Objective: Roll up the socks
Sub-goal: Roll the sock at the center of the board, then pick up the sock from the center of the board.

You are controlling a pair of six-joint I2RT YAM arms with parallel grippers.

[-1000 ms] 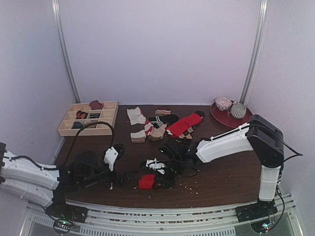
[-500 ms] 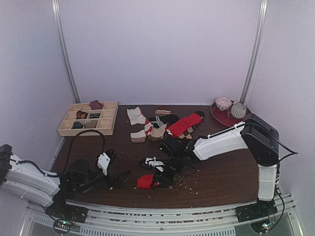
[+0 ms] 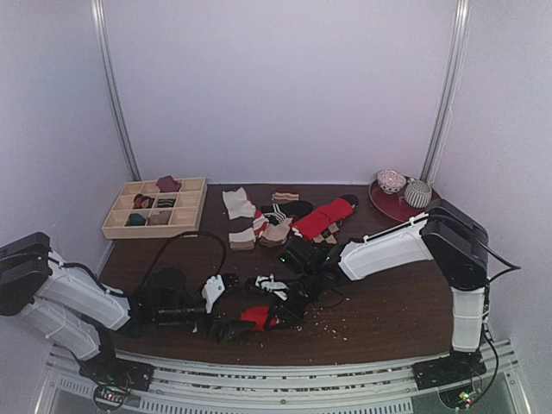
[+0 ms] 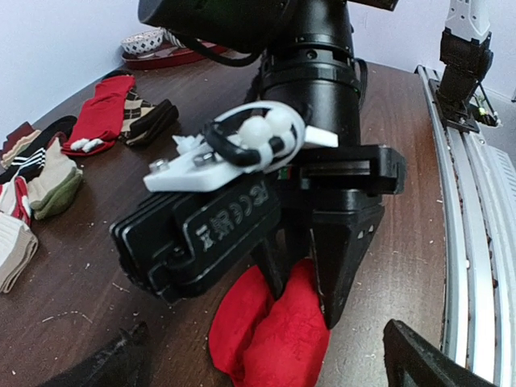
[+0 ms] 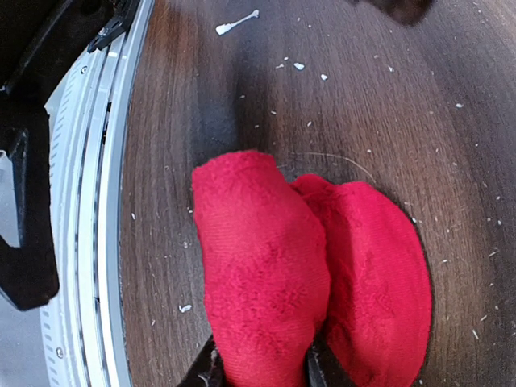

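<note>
Two lobes of red cloth are seen where the socks (image 5: 298,266) are bundled on the dark table (image 5: 363,97). One lobe is clamped between the fingers of the right pincer (image 5: 260,369), whose jaws are drawn in against the fabric. Only red is shown on the bundle, and it cannot be told whether a tan sock is rolled inside. In the left wrist view the bundle is seen directly under the right pincer's tips, resting on the tabletop. The left pincer (image 3: 228,328) is spread wide apart with nothing gripped, and the bundle is found just ahead of its opening. A black-and-white striped sock (image 3: 272,285) is seen in a loose pile of socks (image 3: 285,220) spread well beyond the right pincer.
</note>
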